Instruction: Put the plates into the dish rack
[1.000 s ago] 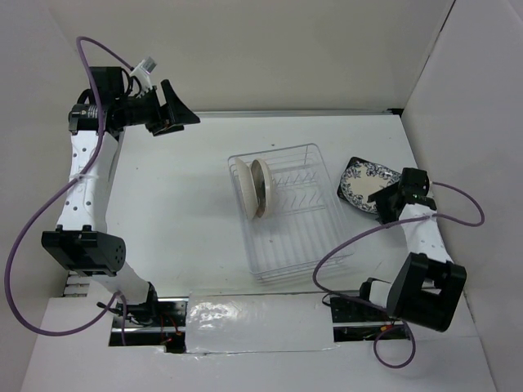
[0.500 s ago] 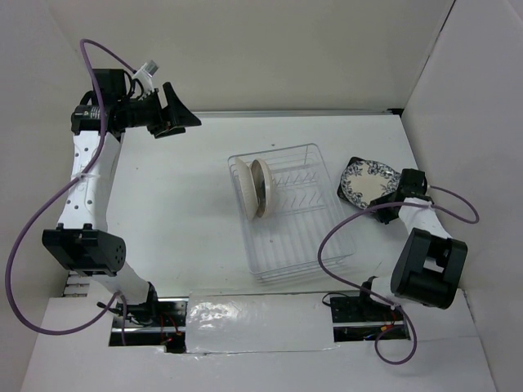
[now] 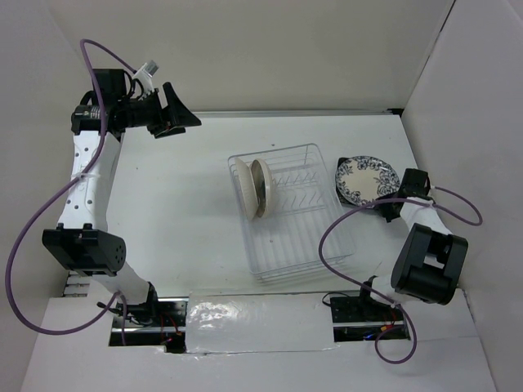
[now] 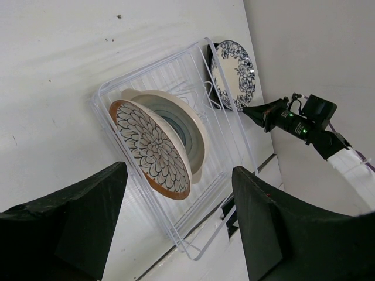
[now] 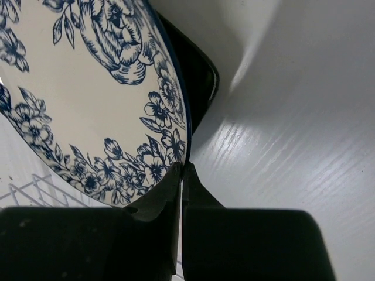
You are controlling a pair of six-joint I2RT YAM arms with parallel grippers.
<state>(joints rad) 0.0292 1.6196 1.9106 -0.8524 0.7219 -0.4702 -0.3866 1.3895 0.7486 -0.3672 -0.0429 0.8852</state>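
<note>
In the dish rack, a brown patterned plate and a pale plate are stood upright at its far end. Just right of it, a floral plate is clamped by its rim in the right jaws. The left jaws are held wide apart, far left.

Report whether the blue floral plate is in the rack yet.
Out: the floral plate is right of the dish rack, rim pinched in the right pincer.
</note>
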